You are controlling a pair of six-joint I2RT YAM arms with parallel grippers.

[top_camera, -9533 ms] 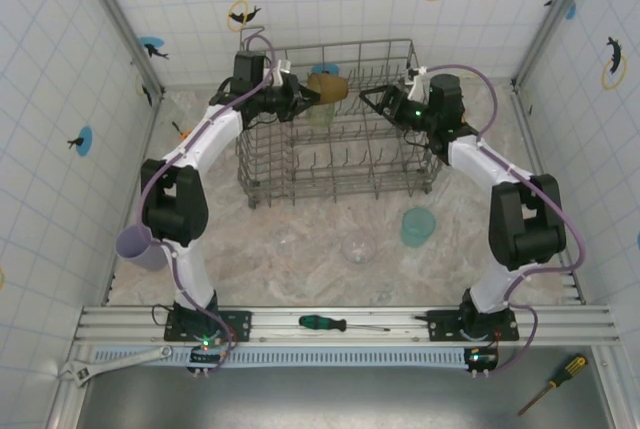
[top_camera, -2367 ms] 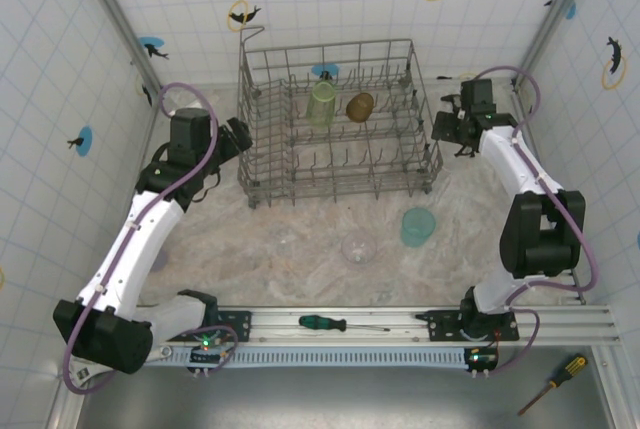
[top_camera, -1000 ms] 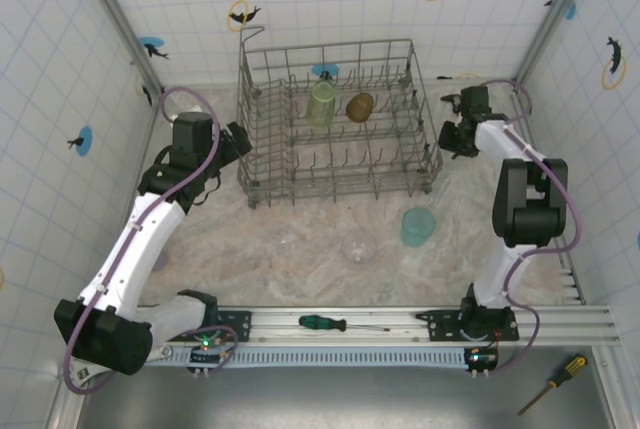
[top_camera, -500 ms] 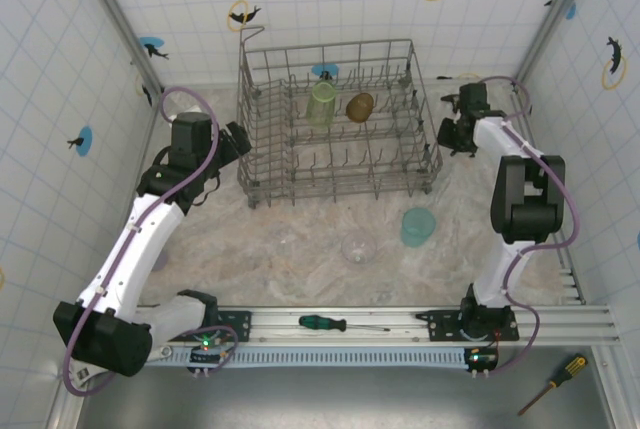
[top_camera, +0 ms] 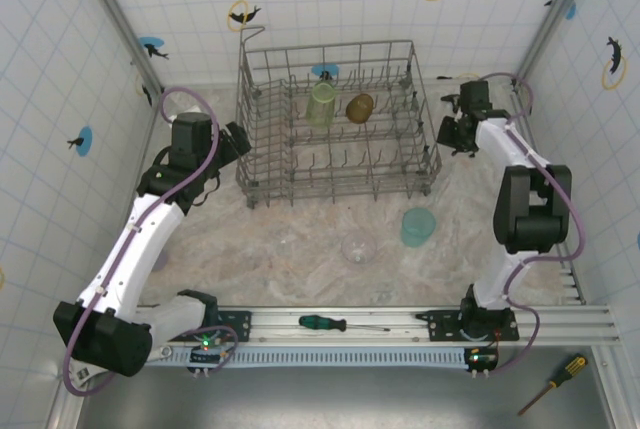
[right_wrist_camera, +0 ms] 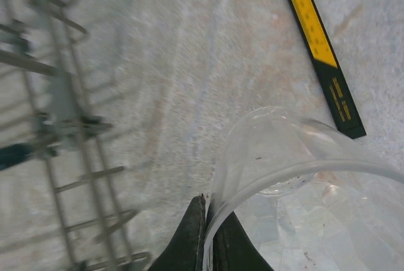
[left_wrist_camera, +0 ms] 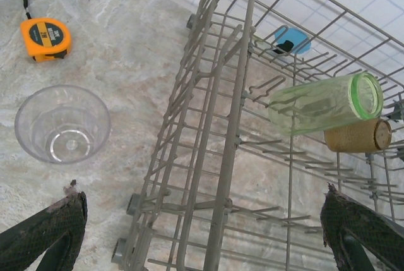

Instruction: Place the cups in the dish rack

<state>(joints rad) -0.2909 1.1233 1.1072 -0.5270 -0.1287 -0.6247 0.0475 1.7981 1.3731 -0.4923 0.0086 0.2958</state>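
The grey wire dish rack stands at the back of the table. Inside it lie a pale green cup and an amber cup, side by side on the tines. On the table in front stand a teal cup and two clear cups. My left gripper is open above the rack's left wall, with another clear cup upright on the table to its left. My right gripper, off the rack's right end, is shut on the rim of a clear cup.
An orange tape measure lies past the clear cup on the left. A yellow-and-black ruler lies on the table by the right gripper's cup. A green screwdriver, a wrench and a yellow screwdriver lie at the near edge.
Both arms have pulled back from the rack, and the amber cup now lies beside the green one. In the last second the right arm moved quickly; the left stayed still.
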